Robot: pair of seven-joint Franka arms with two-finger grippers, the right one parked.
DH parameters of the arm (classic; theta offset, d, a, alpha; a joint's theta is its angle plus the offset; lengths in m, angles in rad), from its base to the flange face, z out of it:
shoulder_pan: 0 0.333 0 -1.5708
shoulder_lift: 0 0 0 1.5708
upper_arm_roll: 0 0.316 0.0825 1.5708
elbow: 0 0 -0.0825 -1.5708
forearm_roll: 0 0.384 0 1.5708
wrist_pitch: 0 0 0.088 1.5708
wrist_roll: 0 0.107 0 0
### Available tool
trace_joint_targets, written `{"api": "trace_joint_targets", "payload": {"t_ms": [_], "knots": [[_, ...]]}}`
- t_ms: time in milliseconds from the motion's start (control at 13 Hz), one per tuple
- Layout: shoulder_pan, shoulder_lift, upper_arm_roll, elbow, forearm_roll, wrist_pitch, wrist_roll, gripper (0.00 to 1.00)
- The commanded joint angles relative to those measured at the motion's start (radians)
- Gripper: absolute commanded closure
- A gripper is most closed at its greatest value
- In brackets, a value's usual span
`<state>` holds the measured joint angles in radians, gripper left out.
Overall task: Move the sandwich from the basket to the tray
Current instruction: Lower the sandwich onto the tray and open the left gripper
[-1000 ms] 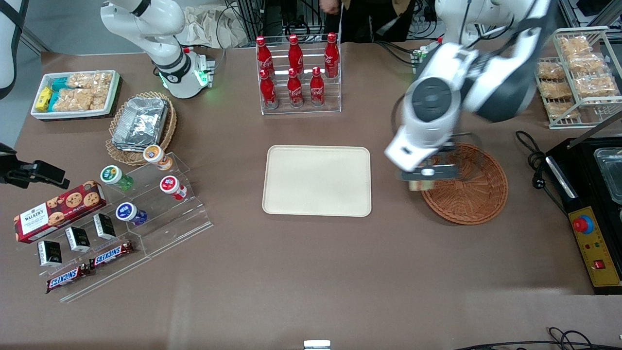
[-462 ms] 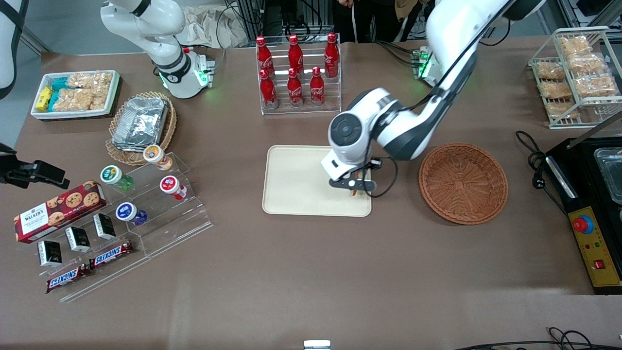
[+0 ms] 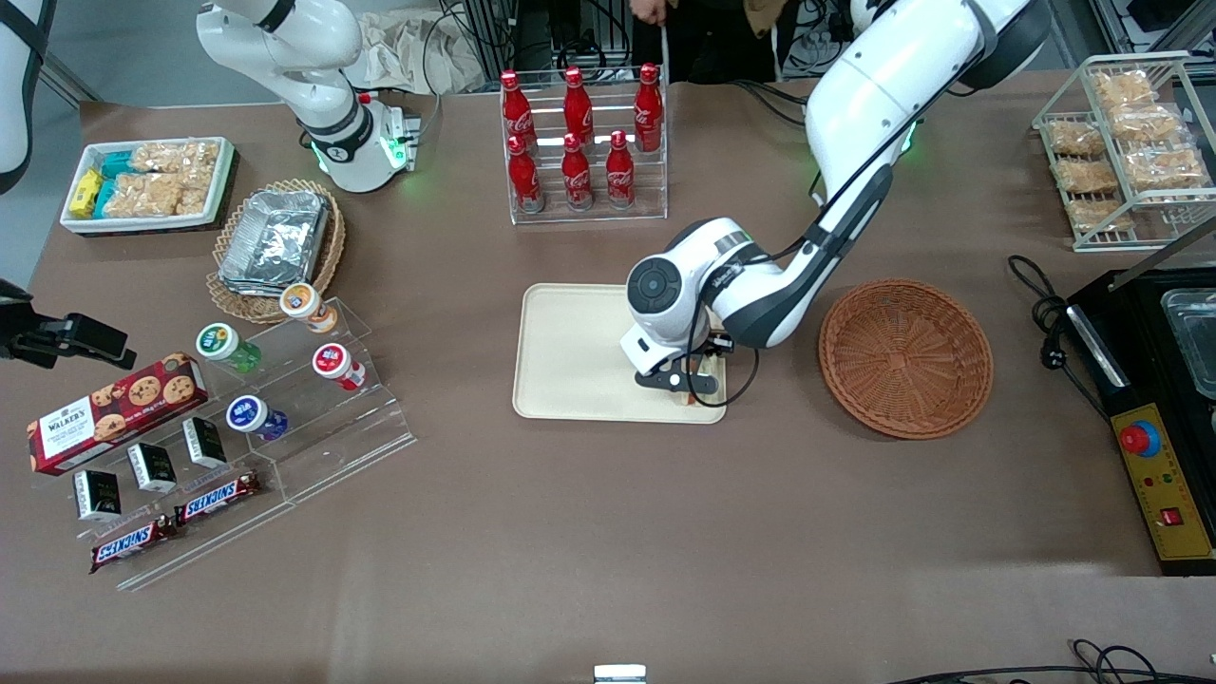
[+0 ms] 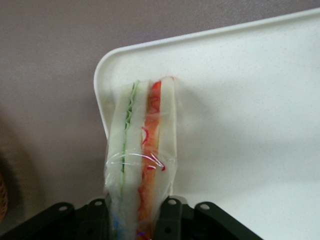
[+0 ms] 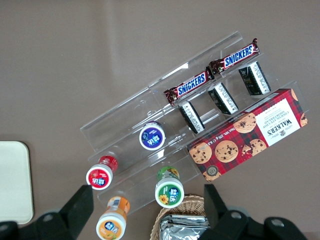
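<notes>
My left gripper [image 3: 692, 388] is low over the cream tray [image 3: 579, 351], at its corner nearest the front camera and the basket. It is shut on the wrapped sandwich [image 4: 142, 150], white bread with green and orange-red layers, whose tip reaches the tray's rounded corner [image 4: 107, 65]. In the front view only a sliver of the sandwich [image 3: 699, 395] shows under the gripper. The fingers [image 4: 170, 220] press both sides of the sandwich. The reddish-brown wicker basket [image 3: 905, 357] stands beside the tray toward the working arm's end with nothing in it.
A rack of red cola bottles [image 3: 581, 142] stands farther from the camera than the tray. A tan basket of foil trays [image 3: 275, 242], a clear stand with small jars [image 3: 285, 370] and snack bars lie toward the parked arm's end. A black appliance [image 3: 1164, 399] stands at the working arm's end.
My gripper carried the sandwich from over the basket's rim to the tray, then moved a little nearer the camera and lower over the tray's corner.
</notes>
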<state>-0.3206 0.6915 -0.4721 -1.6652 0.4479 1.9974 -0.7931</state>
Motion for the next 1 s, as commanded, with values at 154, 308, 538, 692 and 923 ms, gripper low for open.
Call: {"api": "trace_joint_targets", "payload": {"t_ms": [154, 308, 538, 692, 923], "knots": [[0.000, -0.006, 0.000, 0.025, 0.025, -0.011, -0.052, 0.00], [0.024, -0.059, 0.001, 0.025, 0.025, -0.055, -0.043, 0.00], [0.125, -0.173, -0.002, 0.013, 0.018, -0.161, 0.036, 0.00], [0.214, -0.240, -0.002, 0.002, 0.009, -0.193, 0.104, 0.00], [0.342, -0.325, -0.005, -0.005, -0.029, -0.224, 0.236, 0.00]]}}
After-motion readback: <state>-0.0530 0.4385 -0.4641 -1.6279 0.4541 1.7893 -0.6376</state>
